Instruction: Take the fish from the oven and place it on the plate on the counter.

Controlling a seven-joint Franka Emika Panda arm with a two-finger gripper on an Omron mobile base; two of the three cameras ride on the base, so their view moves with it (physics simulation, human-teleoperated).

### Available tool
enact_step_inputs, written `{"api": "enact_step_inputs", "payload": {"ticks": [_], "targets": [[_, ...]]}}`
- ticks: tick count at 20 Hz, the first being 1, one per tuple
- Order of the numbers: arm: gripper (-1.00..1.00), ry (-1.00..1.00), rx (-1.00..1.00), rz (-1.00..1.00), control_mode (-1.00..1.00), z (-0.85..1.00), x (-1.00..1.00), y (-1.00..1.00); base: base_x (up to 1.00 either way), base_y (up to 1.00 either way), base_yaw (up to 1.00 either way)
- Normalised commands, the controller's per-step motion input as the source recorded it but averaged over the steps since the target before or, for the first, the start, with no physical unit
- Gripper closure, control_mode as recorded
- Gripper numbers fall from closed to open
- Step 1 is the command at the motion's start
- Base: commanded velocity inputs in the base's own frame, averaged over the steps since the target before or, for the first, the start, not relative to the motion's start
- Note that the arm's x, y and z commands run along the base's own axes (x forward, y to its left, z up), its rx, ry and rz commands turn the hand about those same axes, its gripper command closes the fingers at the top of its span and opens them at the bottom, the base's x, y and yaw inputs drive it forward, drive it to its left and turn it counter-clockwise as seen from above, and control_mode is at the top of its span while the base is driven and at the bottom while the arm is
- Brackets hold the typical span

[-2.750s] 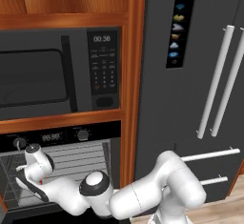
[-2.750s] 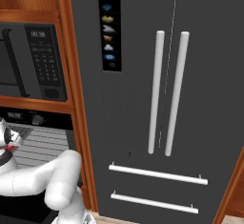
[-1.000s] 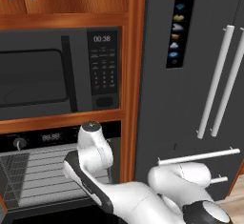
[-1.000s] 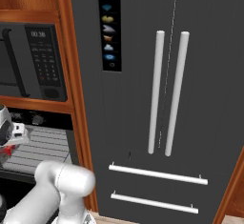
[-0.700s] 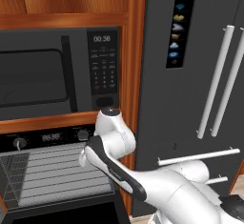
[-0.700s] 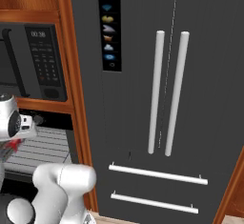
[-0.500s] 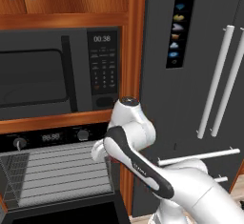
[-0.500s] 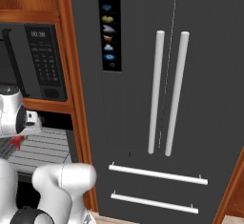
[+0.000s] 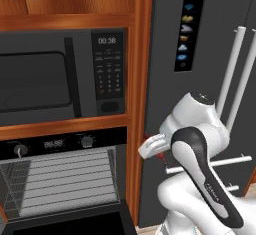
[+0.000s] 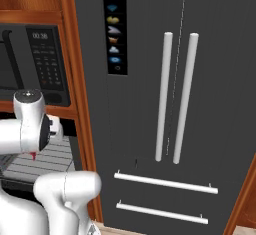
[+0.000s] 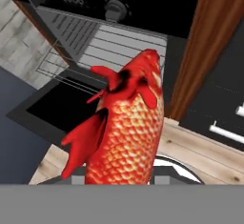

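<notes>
Red-orange scales are seen close up in the hand view: the fish [image 11: 126,132] is pinched in the gripper [image 11: 119,182], whose jaws are closed on its body, with the far end of the fish pointing toward the oven [image 11: 90,37]. From the left base view a sliver of red [image 9: 161,155] is made out just under the white hand [image 9: 152,145], which is held in front of the wooden post between oven and fridge [image 9: 200,54], clear of the wire racks [image 9: 60,179]. The oven door is seen folded down and the racks are bare. Removal from the oven is judged done. What is left is the carry to the plate and the release; neither plate nor counter can be made out from here, so the distance to go cannot be judged. A microwave [image 9: 55,79] is noted above the oven, untouched.
</notes>
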Motion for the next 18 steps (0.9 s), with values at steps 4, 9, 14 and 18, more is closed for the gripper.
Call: {"api": "enact_step_inputs", "payload": {"ticks": [4,9,14,18], "targets": [[1.0,-0.07,0.0,-0.09,-1.0,0.73,-0.01,-1.0,0.0,0.0,0.0],[1.0,-0.06,-0.01,-0.05,-1.0,0.75,0.0,-0.84,0.0,0.0,0.0],[1.0,-0.02,-0.25,-0.06,-1.0,0.04,0.0,-0.26,0.0,0.0,0.0],[1.0,0.09,-0.16,-0.22,-1.0,0.06,0.02,0.0,0.0,0.0,0.0]]}}
